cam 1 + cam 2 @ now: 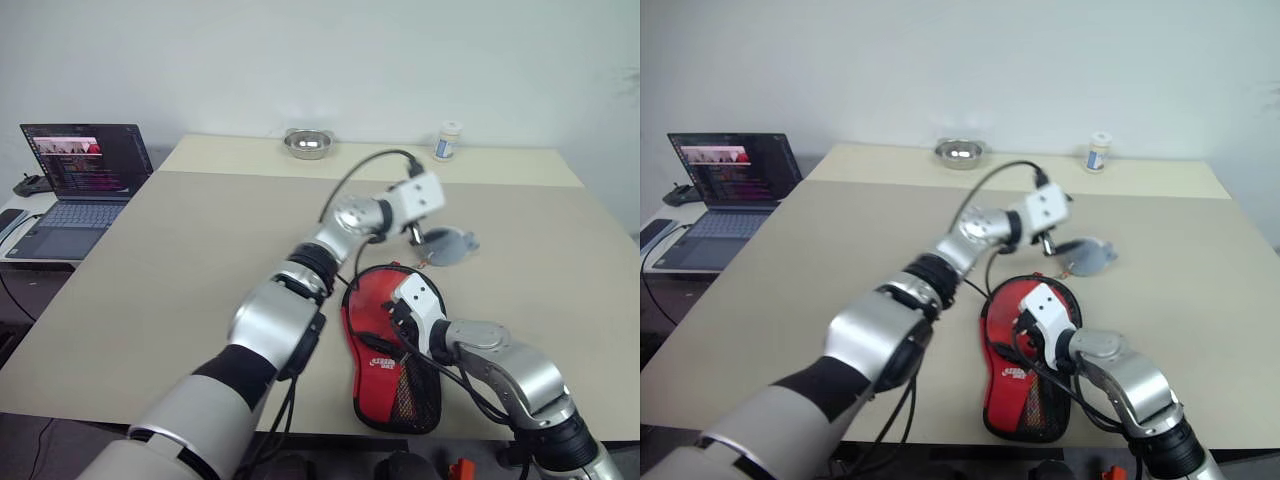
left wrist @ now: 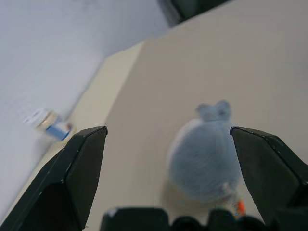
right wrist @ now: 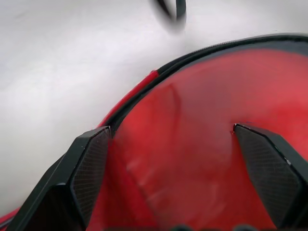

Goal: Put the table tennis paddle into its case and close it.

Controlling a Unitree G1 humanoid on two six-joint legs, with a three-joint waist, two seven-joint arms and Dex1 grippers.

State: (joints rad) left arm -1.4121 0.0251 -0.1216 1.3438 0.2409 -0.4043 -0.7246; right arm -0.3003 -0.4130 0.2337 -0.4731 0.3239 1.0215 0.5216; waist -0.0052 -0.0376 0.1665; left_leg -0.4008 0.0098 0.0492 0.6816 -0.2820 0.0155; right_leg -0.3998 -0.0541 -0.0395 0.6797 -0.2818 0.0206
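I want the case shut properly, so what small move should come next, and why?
Probably lower the open right gripper onto the case to steady it. The case lies flat with its red side up, the right fingers hover just over it, and the open left gripper holds nothing.

Even, soft light is cast throughout; both wrist views are blurred, and faint shadows are thrown.
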